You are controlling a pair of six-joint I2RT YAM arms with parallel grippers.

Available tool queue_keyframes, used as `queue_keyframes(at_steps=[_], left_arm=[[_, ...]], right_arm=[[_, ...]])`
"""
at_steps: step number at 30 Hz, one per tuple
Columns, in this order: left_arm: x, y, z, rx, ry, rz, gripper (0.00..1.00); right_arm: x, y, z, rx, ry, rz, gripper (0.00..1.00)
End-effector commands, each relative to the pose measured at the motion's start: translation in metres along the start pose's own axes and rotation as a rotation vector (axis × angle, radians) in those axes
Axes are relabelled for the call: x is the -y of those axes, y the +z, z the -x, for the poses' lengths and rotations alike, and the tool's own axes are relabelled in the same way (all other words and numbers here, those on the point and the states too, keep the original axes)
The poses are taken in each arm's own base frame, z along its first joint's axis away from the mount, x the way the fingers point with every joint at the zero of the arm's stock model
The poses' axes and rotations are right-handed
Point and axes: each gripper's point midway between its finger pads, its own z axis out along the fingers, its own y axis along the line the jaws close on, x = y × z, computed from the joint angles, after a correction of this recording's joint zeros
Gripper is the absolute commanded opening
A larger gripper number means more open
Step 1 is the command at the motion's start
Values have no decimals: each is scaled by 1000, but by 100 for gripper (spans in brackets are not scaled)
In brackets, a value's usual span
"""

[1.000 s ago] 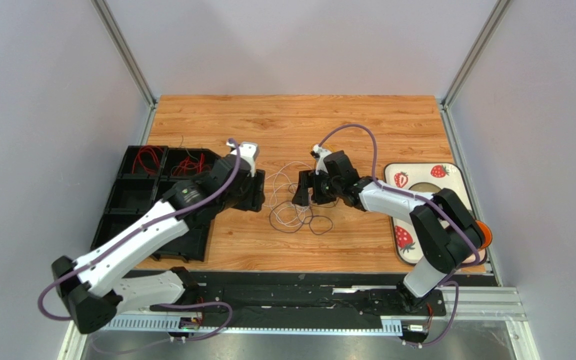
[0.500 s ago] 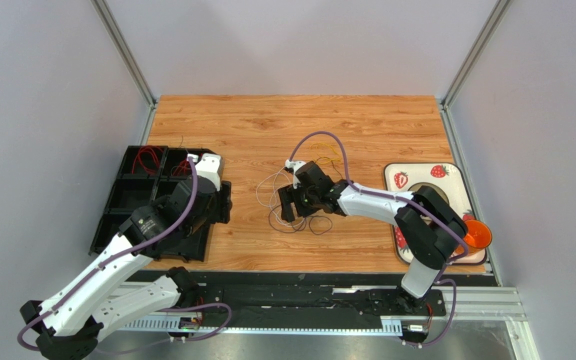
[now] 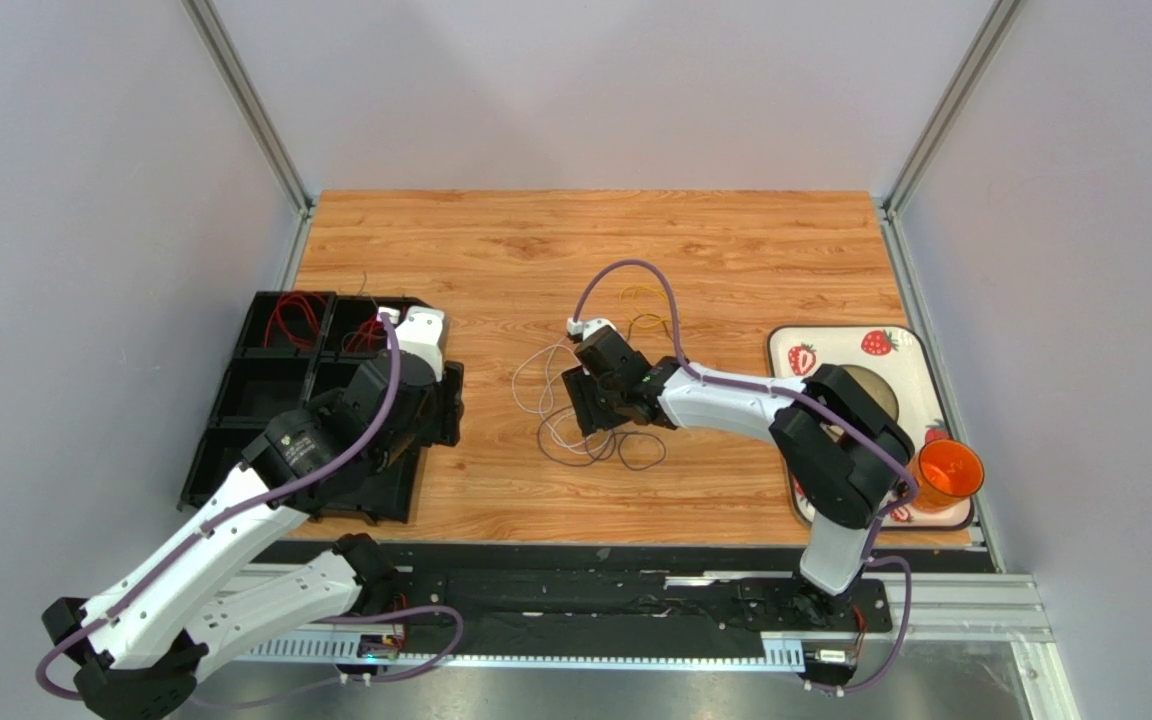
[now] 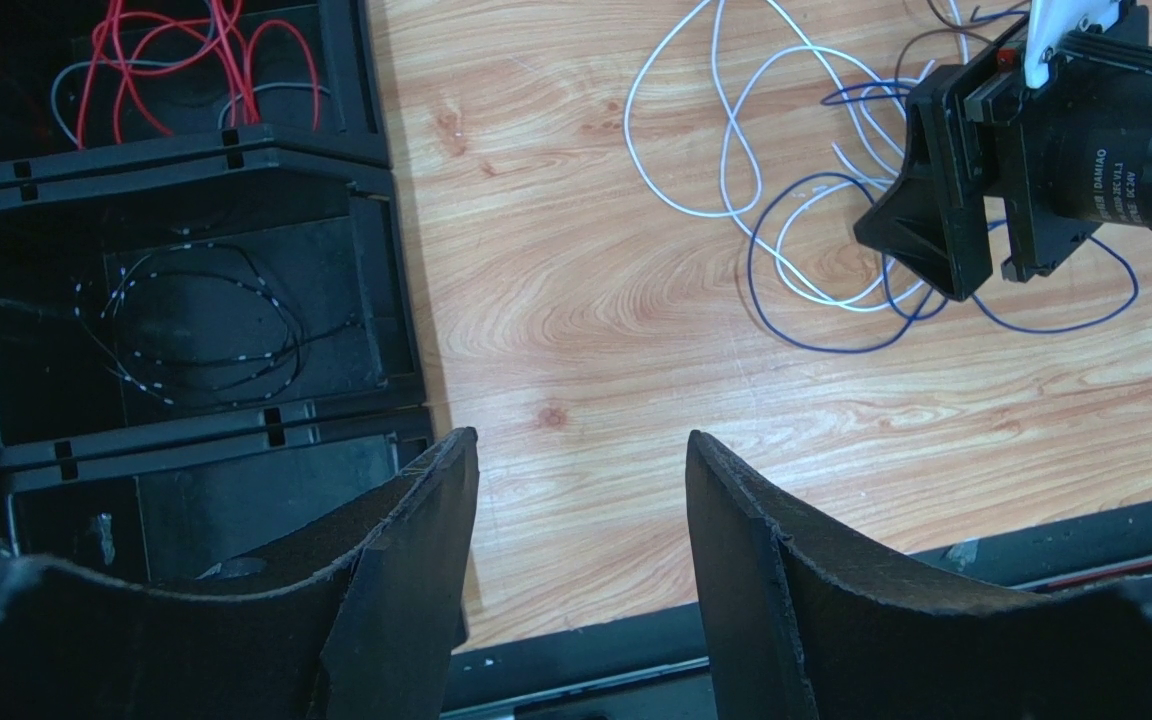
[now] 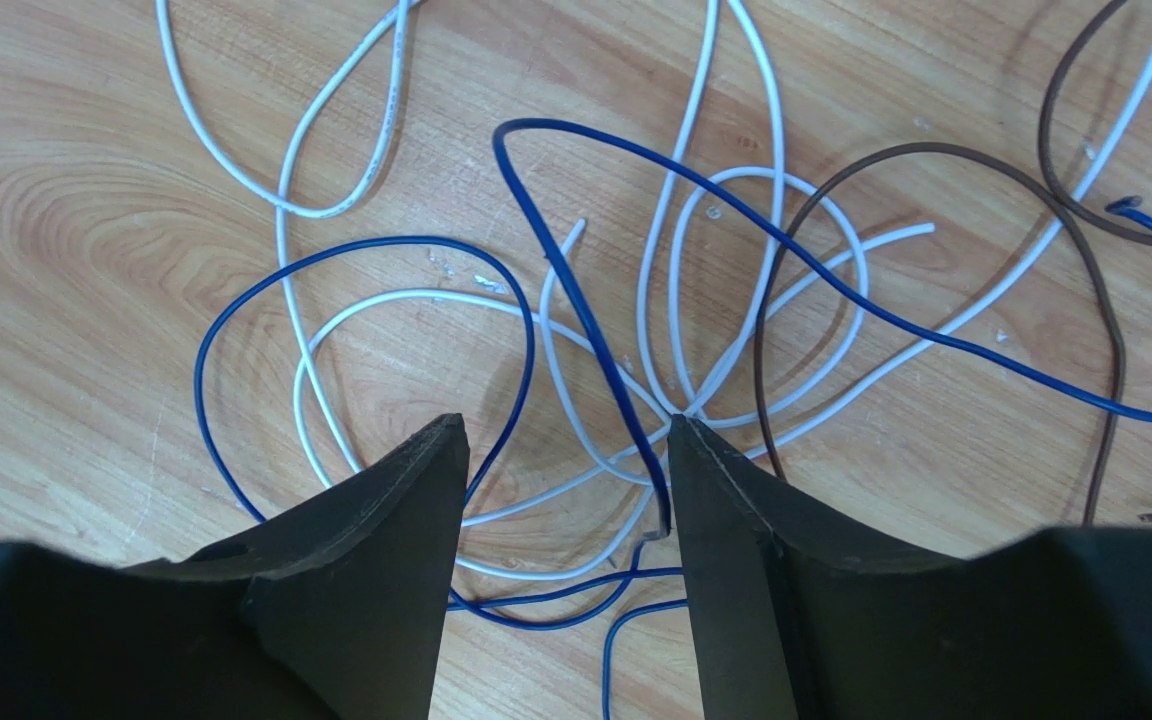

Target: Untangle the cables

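Right of the black plastic compartment tray (image 3: 244, 393), on the bare wooden table (image 3: 582, 255), lies the loose tangle of thin cables (image 3: 575, 435). The right gripper (image 3: 582, 405) hangs low over it. Only its own wrist camera shows the rest: the jaws stand apart, clamping nothing, with white and dark blue loops crossing on the wood between them and a brown loop (image 5: 928, 147) off to one side. The left gripper (image 3: 440, 408) sits at the tray's right edge, jaws likewise parted and empty. Its wrist view looks into the tray, showing red wires (image 4: 207, 60) in one compartment and a dark speckled wire (image 4: 207, 323) coiled in the next.
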Motion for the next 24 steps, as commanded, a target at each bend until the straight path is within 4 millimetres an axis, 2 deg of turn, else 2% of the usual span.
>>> queue_keyframes(at_steps=[1,4,6,7,8,15,24], left_arm=[[-2,1,5,19,11,10,61],[-2,1,5,19,12,10,61],[-2,1,6,22,12,10,61],[-2,1,6,20,15,11,61],[-2,2,6,19,17,11,61],[-2,0,7,27,13,8,61],[-3,-3,9,42,6,6,60]], right_arm=[[2,-11,23,83,20,-44,56],[-1,-18,29,92,9,-70,56],[-9,-20,26,75,1,-70,57],[-15,-21,32,81,4,-65,57],[-19,-21,27,60,12,-65,56],[-33,-13,15,34,17,-80,54],[-34,4,5,-10,9,-101,47]])
